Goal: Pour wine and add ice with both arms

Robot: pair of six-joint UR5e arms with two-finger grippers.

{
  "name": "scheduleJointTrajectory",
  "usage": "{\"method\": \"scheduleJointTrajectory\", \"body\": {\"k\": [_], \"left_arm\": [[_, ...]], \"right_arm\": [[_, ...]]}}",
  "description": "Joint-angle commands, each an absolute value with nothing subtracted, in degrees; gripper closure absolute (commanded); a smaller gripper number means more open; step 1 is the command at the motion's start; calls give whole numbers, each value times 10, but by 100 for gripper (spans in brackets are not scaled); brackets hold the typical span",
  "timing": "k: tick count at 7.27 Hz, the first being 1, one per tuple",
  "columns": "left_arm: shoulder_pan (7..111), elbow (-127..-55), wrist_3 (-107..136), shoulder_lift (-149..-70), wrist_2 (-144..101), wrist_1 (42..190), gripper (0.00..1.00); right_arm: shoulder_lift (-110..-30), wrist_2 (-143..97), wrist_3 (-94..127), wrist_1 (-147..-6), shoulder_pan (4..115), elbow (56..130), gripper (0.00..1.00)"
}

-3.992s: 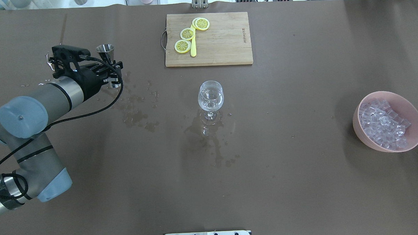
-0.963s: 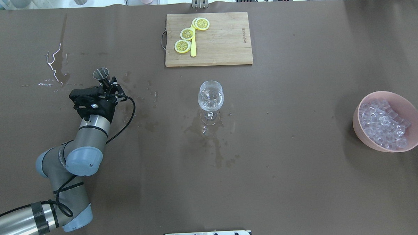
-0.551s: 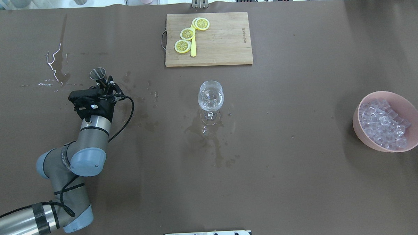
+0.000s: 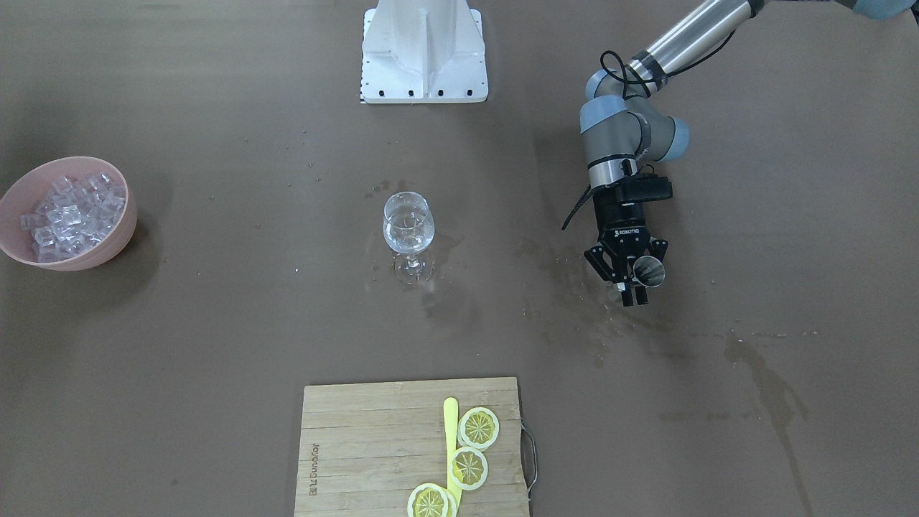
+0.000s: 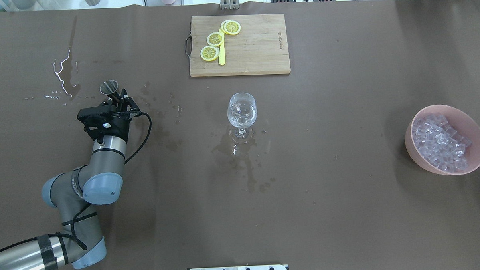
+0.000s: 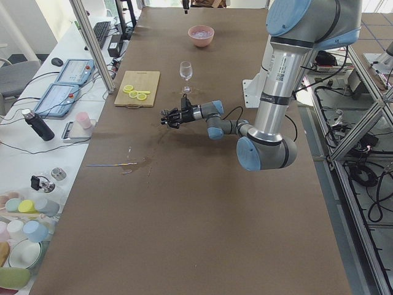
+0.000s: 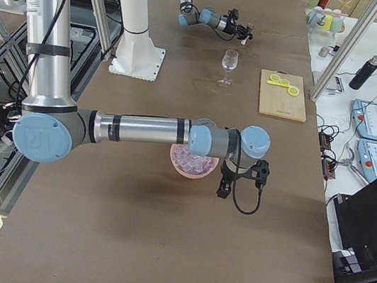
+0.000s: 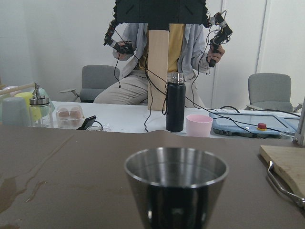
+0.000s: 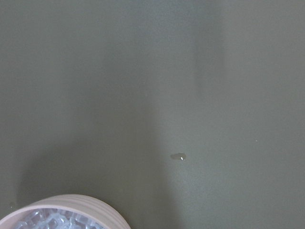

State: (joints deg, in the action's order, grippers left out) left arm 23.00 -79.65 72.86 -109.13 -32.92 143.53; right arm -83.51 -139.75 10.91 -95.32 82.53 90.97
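Note:
My left gripper (image 5: 118, 96) is shut on a small steel jigger (image 5: 109, 87) at the table's left, low over wet stains. From across the table, that gripper (image 4: 635, 290) and jigger (image 4: 648, 271) show again. The jigger (image 8: 176, 188) stands upright close before the left wrist camera; I can make out no liquid in it. The wine glass (image 5: 242, 110) stands mid-table, its wine barely visible. Ice (image 5: 440, 140) is heaped in a pink bowl (image 5: 418, 160) at the right. My right gripper (image 7: 223, 189) hangs beside that bowl (image 7: 182, 170), open.
A wooden cutting board (image 5: 257, 50) with lemon slices (image 5: 215, 38) and a yellow knife lies at the far middle. Dark wet stains (image 5: 241, 159) spread around the glass and the left gripper. The right wrist view holds mostly bare table, with the bowl's rim (image 9: 66, 199) and some ice in a corner.
The left arm has swung round and drawn the jigger back toward the robot. Over the last second it carried it slightly further left. The glass and the bowl have not moved.

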Motion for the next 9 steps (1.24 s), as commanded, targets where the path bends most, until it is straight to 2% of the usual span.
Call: {"method": "scheduleJointTrajectory", "body": {"k": [1, 5, 6, 8, 9], "left_arm": [[220, -790, 736, -1091, -318, 1435, 100], [218, -790, 741, -1092, -319, 1434, 100], [218, -792, 742, -1092, -319, 1434, 86], [218, -790, 741, -1091, -319, 1434, 76], [218, -790, 741, -1091, -319, 1434, 64]], "right_arm": [[-835, -1397, 110, -954, 825, 910, 0], [-834, -1397, 110, -953, 824, 909, 0], [-835, -1397, 110, -954, 824, 909, 0], [-835, -1397, 110, -954, 824, 908, 0], [-835, -1396, 110, -954, 824, 908, 0]]}}
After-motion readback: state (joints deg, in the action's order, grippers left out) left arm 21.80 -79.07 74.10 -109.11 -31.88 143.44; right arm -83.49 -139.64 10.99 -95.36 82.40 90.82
